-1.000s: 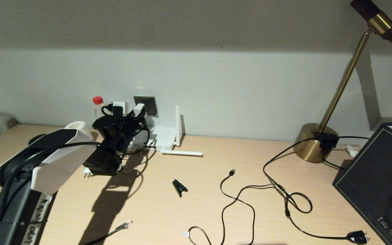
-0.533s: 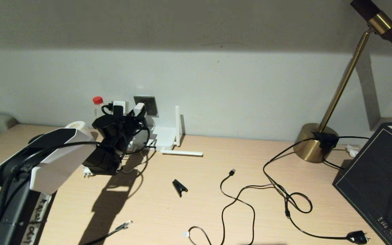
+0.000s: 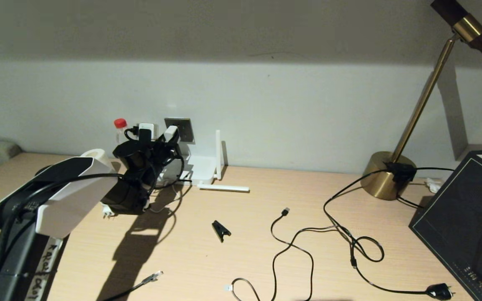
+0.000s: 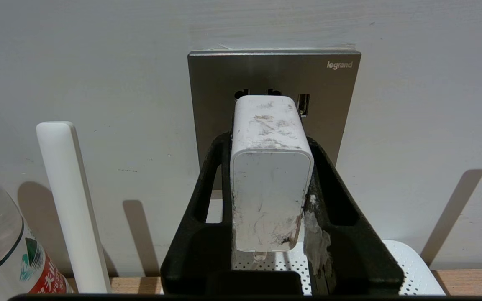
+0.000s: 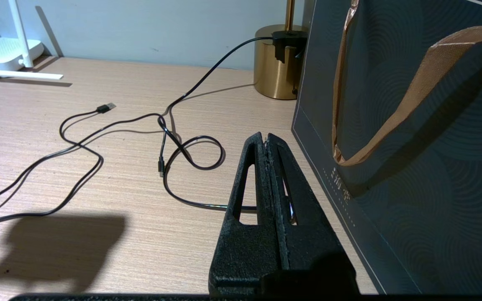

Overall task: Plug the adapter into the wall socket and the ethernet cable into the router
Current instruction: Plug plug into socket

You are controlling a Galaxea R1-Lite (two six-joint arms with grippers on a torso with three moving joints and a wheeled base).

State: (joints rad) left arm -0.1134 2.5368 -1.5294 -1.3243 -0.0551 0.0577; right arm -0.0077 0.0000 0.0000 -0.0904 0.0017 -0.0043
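Note:
My left gripper [image 4: 269, 144] is shut on the scuffed white adapter [image 4: 271, 175], one black finger on each side. The adapter's far end sits against the grey wall socket [image 4: 333, 96], just under two dark holes; its prongs are hidden. In the head view the adapter [image 3: 170, 134] is at the socket [image 3: 181, 128], above the white router [image 3: 202, 168]. The ethernet cable's clear connector [image 3: 154, 275] lies near the table's front edge. My right gripper [image 5: 265, 140] is shut and empty, low over the table beside a dark bag.
A red-capped bottle [image 3: 119, 126] and a router antenna [image 4: 71, 200] stand left of the socket. On the table lie a black clip [image 3: 221, 230], a USB-tipped cable [image 3: 285, 212] and a cable with a power plug [image 3: 439, 291]. A brass lamp base [image 3: 385, 175] and the dark paper bag [image 3: 462, 217] stand at right.
The left arm has shifted only very slightly, with the adapter still held at the socket. Nothing else has moved.

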